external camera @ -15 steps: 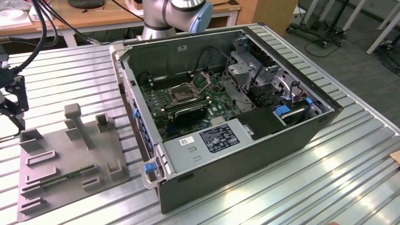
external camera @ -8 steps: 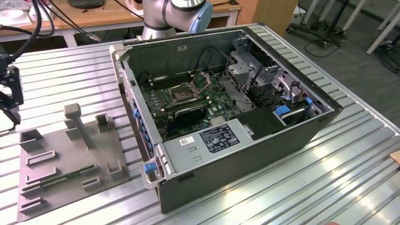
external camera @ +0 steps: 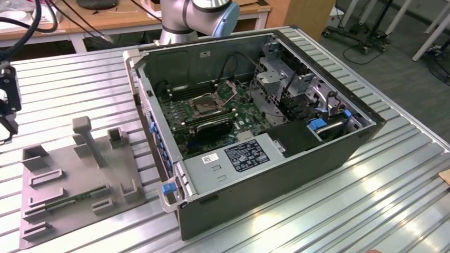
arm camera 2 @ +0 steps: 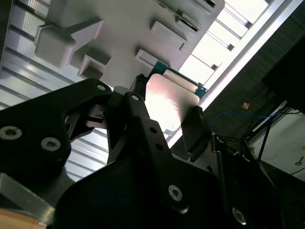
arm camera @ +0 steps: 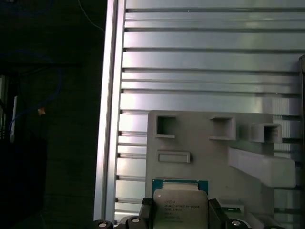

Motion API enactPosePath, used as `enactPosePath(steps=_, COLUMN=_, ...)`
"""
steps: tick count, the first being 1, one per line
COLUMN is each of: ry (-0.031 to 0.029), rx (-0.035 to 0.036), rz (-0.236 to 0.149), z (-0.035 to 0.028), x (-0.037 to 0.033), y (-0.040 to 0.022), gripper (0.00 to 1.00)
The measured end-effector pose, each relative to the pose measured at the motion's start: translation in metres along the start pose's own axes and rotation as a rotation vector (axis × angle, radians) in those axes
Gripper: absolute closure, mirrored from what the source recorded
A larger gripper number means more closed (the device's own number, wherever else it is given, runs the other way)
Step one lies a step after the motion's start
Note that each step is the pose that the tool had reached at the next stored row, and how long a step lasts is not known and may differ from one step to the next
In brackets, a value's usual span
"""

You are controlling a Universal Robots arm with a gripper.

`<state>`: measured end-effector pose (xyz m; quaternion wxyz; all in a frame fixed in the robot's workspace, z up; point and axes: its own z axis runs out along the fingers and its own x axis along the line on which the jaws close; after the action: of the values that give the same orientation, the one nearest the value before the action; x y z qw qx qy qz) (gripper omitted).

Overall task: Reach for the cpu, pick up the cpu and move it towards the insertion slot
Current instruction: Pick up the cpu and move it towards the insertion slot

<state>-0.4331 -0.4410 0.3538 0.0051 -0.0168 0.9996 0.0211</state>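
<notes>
Exterior view: shows an open computer case (external camera: pixel 351 153) holding a circuit board (external camera: pixel 243 113), with the insertion slot (external camera: pixel 208 105) near the board's middle. Puts a grey fixture plate (external camera: pixel 63 211) at eight o'clock of the case and the gripper (external camera: pixel 6 113) at ten o'clock of the plate.

Second wrist view: finds fingers (arm camera 2: pixel 194 126) clamped on the cpu (arm camera 2: pixel 169 102), plate behind it.

First wrist view: catches the cpu (arm camera: pixel 180 206) gripped at two opposite edges, hollow pockets (arm camera: pixel 165 125) in the plate beyond.
</notes>
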Motion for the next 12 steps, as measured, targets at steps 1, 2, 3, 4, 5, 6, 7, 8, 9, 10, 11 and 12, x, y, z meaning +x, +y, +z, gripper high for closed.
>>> enactPosePath(steps=1, ry=-0.0001, rx=0.0, rz=0.0, z=-0.0016, x=0.0, y=0.0001, gripper=0.46)
enactPosePath(steps=2, ry=-0.0001, rx=-0.0001, rz=0.0, z=-0.0032, x=0.0, y=0.0001, gripper=0.46)
enactPosePath(steps=3, ry=0.0, rx=0.0, rz=0.0, z=-0.005, x=-0.0001, y=0.0002, gripper=0.46)
enactPosePath(steps=4, ry=-0.0001, rx=0.0, rz=0.0, z=-0.0067, x=-0.0001, y=0.0003, gripper=0.46)
enactPosePath(steps=5, ry=0.0, rx=0.0, rz=0.0, z=-0.0086, x=-0.0001, y=0.0004, gripper=0.46)
enactPosePath(steps=6, ry=0.0, rx=0.0, rz=0.0, z=-0.0104, x=-0.0001, y=0.0004, gripper=0.46)
enactPosePath(steps=7, ry=0.0, rx=0.0, rz=0.0, z=-0.0119, x=-0.0001, y=0.0005, gripper=0.46)
enactPosePath(steps=8, ry=0.0, rx=0.0, rz=0.0, z=-0.0131, x=-0.0002, y=0.0005, gripper=0.46)
enactPosePath(steps=9, ry=-0.0001, rx=-0.0001, rz=0.0, z=-0.0133, x=-0.0001, y=0.0005, gripper=0.46)
enactPosePath(steps=10, ry=-0.0003, rx=-0.0002, rz=0.0, z=-0.0133, x=-0.0002, y=0.0006, gripper=0.46)
enactPosePath(steps=11, ry=-0.0003, rx=-0.0002, rz=0.0, z=-0.0133, x=-0.0002, y=0.0006, gripper=0.46)
enactPosePath(steps=12, ry=0.0, rx=-0.0001, rz=0.0, z=-0.0135, x=-0.0002, y=0.0006, gripper=0.46)
